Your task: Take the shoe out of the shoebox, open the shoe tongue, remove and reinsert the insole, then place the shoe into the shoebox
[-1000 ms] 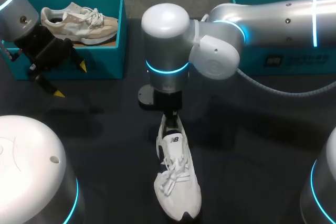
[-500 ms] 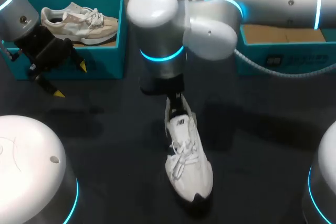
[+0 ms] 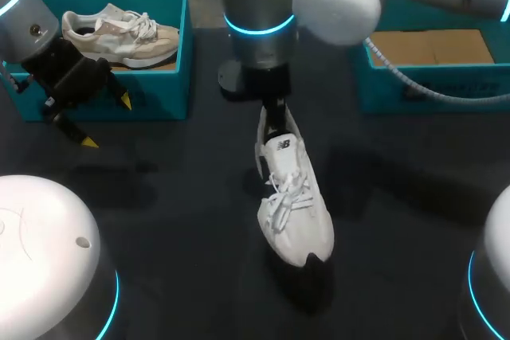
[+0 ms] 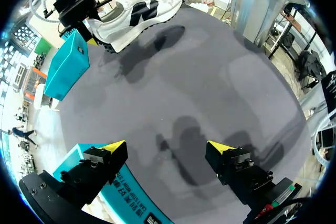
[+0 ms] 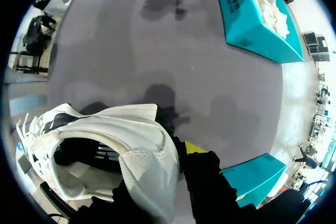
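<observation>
Right gripper [image 3: 273, 117] pinches only the heel collar of the white sneaker [image 3: 293, 205], toe dangling over the table [image 3: 159, 220], so any swing could peel it loose, while the left gripper [image 3: 106, 122] hangs spread wide, empty.

Shoe [image 3: 293, 205] between 2 shoeboxes [image 3: 171, 93]

Middle of surface [image 3: 159, 220] blocked: our right arm [image 3: 263, 5] hangs over it. White shoe [image 3: 293, 205] dangles from right gripper [image 3: 275, 113], heel pinched, toe up off surface. Bare room on both sides of shoe; we can pass there. Left box [image 3: 185, 45] taken: beige shoe [image 3: 119, 37] lies inside, our left gripper [image 3: 106, 122] sits by its front wall, fingers wide apart. Right box [image 3: 414, 89] has bare brown floor, room inside; our right arm crosses its far side.
</observation>
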`<state>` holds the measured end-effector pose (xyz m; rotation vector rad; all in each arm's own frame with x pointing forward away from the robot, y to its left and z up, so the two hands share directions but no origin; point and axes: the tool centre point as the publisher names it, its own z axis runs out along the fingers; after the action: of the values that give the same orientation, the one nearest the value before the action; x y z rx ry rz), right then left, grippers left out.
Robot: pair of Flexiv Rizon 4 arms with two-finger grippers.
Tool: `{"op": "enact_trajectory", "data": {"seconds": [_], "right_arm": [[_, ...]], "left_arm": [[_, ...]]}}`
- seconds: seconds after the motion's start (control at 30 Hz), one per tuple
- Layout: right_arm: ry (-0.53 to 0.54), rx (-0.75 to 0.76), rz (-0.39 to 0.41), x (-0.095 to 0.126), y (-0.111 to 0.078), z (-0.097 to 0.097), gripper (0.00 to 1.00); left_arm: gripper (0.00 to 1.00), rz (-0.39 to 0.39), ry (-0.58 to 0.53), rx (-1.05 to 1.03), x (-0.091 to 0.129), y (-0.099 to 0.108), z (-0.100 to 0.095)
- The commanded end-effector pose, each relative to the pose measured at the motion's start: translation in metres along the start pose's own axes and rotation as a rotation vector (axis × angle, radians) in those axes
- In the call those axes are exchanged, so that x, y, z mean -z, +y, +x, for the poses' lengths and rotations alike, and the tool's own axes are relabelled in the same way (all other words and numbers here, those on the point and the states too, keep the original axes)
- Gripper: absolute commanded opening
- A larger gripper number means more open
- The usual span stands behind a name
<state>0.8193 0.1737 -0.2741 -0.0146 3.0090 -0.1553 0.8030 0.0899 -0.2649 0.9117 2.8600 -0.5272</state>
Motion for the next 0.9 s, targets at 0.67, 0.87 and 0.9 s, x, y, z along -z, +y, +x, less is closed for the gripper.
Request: {"op": "enact_trajectory", "data": {"seconds": [0.67,0.87,0.9], "right_arm": [[-0.085,0.006,0.161,0.099,-0.101,-0.05,0.0],[-0.079,0.007,0.137,0.108,-0.139,-0.082,0.0],[-0.082,0.014,0.126,0.11,-0.144,-0.087,0.0]], "left_arm": [[1.0,-0.002,0.004,0.0,0.0,0.0,0.0],[1.0,-0.002,0.004,0.0,0.0,0.0,0.0],[1.0,-0.002,0.004,0.0,0.0,0.0,0.0]]}}
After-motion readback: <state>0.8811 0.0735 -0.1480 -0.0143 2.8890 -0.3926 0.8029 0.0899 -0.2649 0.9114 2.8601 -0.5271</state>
